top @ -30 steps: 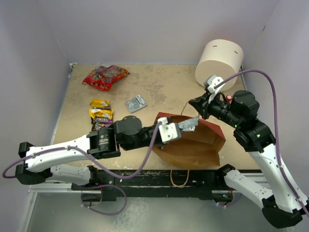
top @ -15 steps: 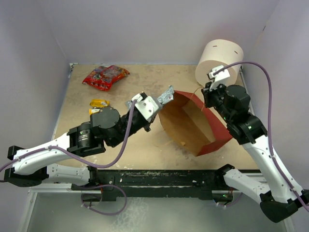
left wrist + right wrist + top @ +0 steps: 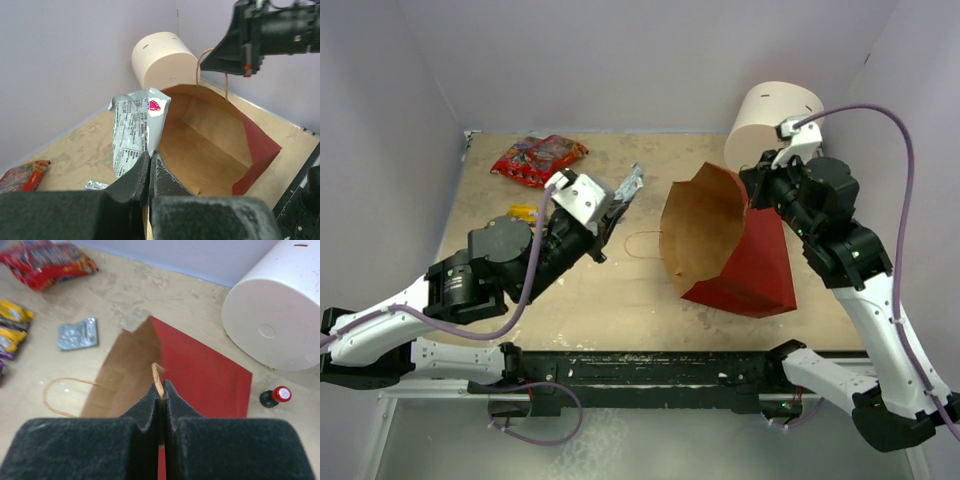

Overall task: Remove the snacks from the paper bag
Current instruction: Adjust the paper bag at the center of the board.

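Observation:
The red-brown paper bag (image 3: pixel 745 265) lies tipped with its tan mouth (image 3: pixel 695 225) facing left. My right gripper (image 3: pixel 753 192) is shut on one string handle (image 3: pixel 157 374) and holds the bag's rim up. My left gripper (image 3: pixel 618 200) is shut on a crinkled silver-grey packet (image 3: pixel 132 127), held in the air left of the bag's mouth and clear of it. On the table lie the red cartoon-printed bag (image 3: pixel 538 158), yellow wrappers (image 3: pixel 12 322) and a second silver packet (image 3: pixel 76 334). The bag's inside (image 3: pixel 210 145) shows no packets. The dark purple packet is mostly hidden behind my left arm.
A white cylinder (image 3: pixel 775 125) stands at the back right, just behind the right gripper. A small red-capped item (image 3: pixel 277 396) sits beside it. The bag's other handle loop (image 3: pixel 642 243) lies on the table. Walls enclose the left, back and right.
My left gripper drew the silver packet out of the bag and moved left and back. My right gripper raised the handle, and the bag swung so its mouth faces left.

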Tool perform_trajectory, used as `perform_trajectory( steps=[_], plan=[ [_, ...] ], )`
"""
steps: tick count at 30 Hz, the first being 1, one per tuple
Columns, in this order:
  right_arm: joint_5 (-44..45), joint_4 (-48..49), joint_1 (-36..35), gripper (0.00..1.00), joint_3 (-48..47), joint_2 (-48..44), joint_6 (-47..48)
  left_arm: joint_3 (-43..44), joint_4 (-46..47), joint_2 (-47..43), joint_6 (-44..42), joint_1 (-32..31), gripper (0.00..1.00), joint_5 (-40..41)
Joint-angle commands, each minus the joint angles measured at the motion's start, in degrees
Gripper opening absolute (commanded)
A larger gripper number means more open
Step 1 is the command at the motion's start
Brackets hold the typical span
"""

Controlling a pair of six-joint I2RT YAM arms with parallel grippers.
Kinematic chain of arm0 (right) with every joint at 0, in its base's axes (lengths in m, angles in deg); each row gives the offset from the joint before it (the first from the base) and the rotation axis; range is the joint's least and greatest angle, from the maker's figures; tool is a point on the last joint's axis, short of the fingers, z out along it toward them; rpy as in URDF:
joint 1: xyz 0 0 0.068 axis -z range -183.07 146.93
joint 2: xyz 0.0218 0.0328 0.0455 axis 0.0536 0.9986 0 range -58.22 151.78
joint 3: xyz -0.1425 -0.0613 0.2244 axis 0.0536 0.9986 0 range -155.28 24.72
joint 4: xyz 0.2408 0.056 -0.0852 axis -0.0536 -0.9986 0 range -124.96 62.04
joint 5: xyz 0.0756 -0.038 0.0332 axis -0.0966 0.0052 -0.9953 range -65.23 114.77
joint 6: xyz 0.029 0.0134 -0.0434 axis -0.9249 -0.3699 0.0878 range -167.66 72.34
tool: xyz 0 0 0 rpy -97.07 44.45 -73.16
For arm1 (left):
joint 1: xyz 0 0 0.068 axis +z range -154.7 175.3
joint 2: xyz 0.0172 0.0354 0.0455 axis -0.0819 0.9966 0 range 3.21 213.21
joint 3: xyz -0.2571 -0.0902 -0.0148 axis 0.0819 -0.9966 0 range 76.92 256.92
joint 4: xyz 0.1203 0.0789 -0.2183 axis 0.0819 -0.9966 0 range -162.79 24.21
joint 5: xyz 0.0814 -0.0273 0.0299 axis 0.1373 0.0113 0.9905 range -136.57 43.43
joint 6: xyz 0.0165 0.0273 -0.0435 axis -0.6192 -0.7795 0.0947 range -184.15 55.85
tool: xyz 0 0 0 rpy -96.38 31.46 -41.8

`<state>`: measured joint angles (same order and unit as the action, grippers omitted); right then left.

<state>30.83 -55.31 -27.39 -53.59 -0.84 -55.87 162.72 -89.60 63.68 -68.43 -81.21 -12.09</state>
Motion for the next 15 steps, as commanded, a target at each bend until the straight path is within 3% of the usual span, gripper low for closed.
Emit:
perform_trajectory(
  steps=[1, 6, 15],
  plan=[
    [-2.2, 2.0, 0.1, 0.0, -4.4, -1.7, -12.7, 2.7, -0.6, -1.8, 4.8, 0.2, 0.0, 4.9],
    [-4.0, 4.7, 0.1, 0.0, -4.7, -2.3, -18.6, 1.7, -1.6, -2.3, 8.3, 0.3, 0.0, 6.4],
    [12.5, 2.4, 0.9, 0.0, 2.3, -5.2, -22.9, 4.2, -9.3, -1.1, 17.2, 0.9, 0.0, 10.6]
  ],
)
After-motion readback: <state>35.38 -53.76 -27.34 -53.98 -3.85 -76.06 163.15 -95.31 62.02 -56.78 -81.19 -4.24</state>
